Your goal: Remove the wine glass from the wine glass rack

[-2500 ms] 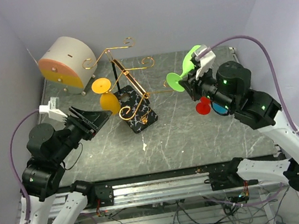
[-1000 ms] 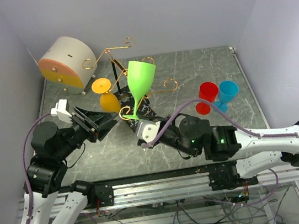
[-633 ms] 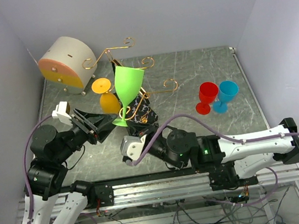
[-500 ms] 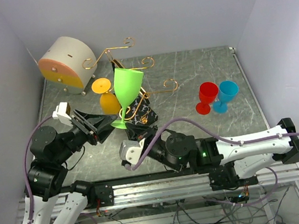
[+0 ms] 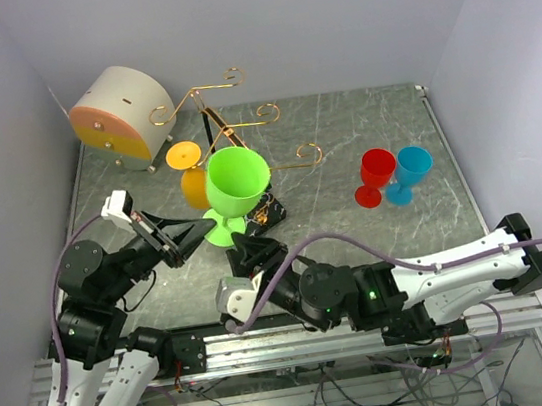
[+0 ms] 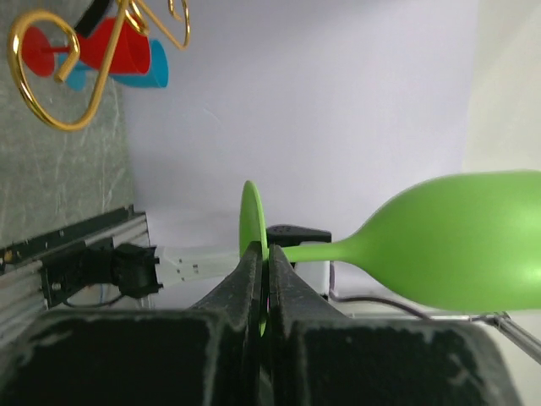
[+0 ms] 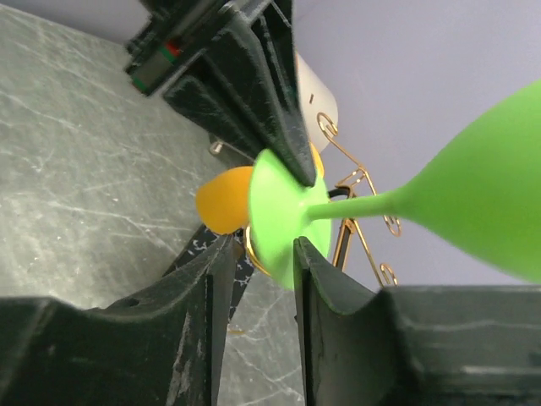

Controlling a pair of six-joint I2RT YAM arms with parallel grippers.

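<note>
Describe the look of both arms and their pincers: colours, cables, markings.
Both arms have black joint housings and white links: left arm, right arm. A lavender cable loops along each. A small green light glows on the right arm. The left pincer and right pincer have matte black, wedge-shaped fingers, with a pale block at each wrist.

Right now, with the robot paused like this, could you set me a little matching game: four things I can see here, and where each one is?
Things:
1. green wine glass
2. orange wine glass
3. red wine glass
4. round box

Places:
A. back left corner of the table
B. hanging on the wine glass rack
C. foot pinched in the left gripper
D. on the table's right side, next to the blue wine glass

Pairs: 1-C, 2-B, 3-D, 4-A
</note>
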